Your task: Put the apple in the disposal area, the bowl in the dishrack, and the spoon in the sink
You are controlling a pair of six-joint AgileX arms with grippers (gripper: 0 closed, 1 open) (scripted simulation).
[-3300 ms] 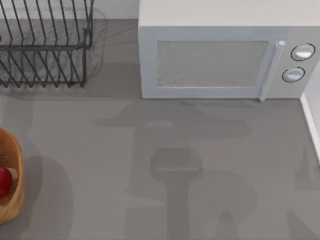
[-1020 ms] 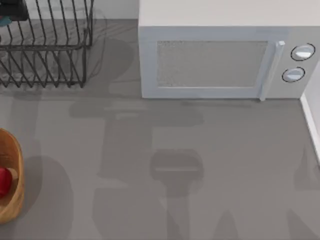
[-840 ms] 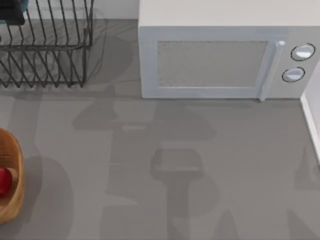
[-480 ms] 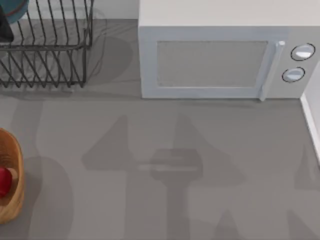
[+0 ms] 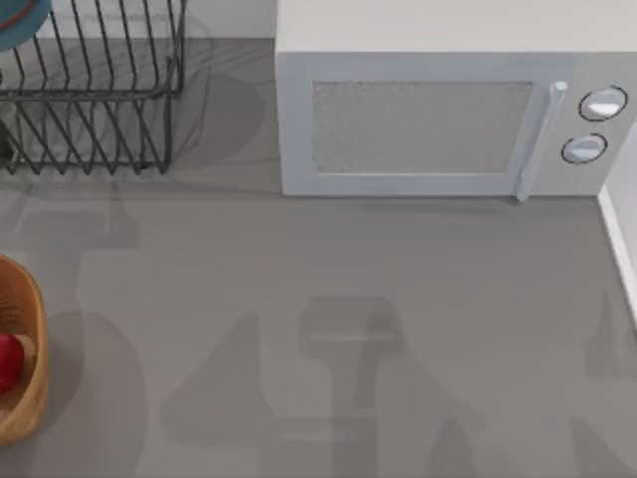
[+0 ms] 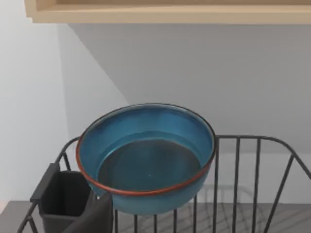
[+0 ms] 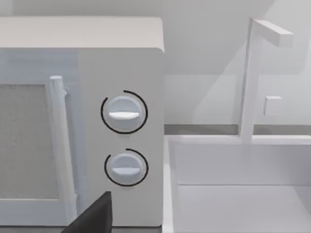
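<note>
The blue bowl (image 6: 146, 158) with its reddish-brown rim rests tilted in the dark wire dishrack (image 5: 95, 95), at the rack's back left corner (image 5: 15, 18). A dark part of my left gripper (image 6: 97, 221) shows just below the bowl in the left wrist view, drawn back from it. The red apple (image 5: 8, 363) lies inside the tan-orange disposal area (image 5: 25, 393) at the table's left edge. The pale sink (image 7: 238, 204) lies beside the microwave, at the table's right edge (image 5: 619, 249). A dark part of my right gripper (image 7: 92, 216) faces the microwave's knobs. The spoon is out of view.
A white microwave (image 5: 438, 110) stands at the back, right of the dishrack. A dark box-shaped holder (image 6: 63, 196) hangs on the rack's side. A white faucet (image 7: 252, 77) rises behind the sink. Arm shadows fall across the grey tabletop (image 5: 328, 349).
The dark left gripper that was at the bowl in the rack's back corner has pulled away toward the table's left edge. The bowl stays in the rack. Arm shadows have shifted.
</note>
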